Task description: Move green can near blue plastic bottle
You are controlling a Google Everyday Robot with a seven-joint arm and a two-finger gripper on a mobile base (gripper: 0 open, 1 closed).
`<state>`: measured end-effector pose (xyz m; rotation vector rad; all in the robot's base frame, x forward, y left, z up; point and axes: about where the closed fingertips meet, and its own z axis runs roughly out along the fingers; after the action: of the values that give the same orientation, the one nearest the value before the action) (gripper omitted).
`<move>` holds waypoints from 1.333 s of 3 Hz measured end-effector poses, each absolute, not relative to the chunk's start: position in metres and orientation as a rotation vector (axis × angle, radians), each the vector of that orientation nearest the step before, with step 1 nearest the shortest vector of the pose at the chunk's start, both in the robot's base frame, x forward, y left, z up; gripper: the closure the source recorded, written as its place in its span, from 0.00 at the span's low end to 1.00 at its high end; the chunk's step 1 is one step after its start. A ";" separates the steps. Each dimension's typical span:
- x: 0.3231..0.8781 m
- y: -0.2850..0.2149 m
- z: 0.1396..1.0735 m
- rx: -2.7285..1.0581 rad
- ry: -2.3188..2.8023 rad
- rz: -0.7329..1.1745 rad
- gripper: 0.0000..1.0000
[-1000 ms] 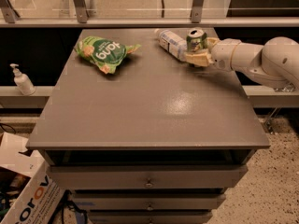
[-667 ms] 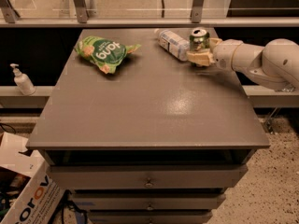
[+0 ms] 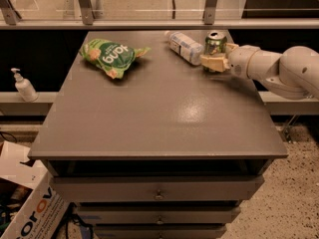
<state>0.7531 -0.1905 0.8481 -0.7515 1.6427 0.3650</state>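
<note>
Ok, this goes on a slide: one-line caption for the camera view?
Gripper at the upright green can, close beside the lying blue plastic bottle, near the table's far edge.

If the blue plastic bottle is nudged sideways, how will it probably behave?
The blue plastic bottle lies on its side, so it would probably roll. Small and plastic, it is likely light. The gripper sits at the green can beside it.

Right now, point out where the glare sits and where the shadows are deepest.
Camera view: a pale glare patch sits on the grey tabletop, right of centre; camera view: the recesses either side of it are darkest; camera view: the gripper, at the small green aluminium can near the back right corner, casts a faint shadow.
</note>
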 end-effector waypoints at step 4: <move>0.742 -0.200 0.836 -0.697 1.674 0.460 0.00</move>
<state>0.7421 -0.2002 0.8357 -0.6971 1.6742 0.4600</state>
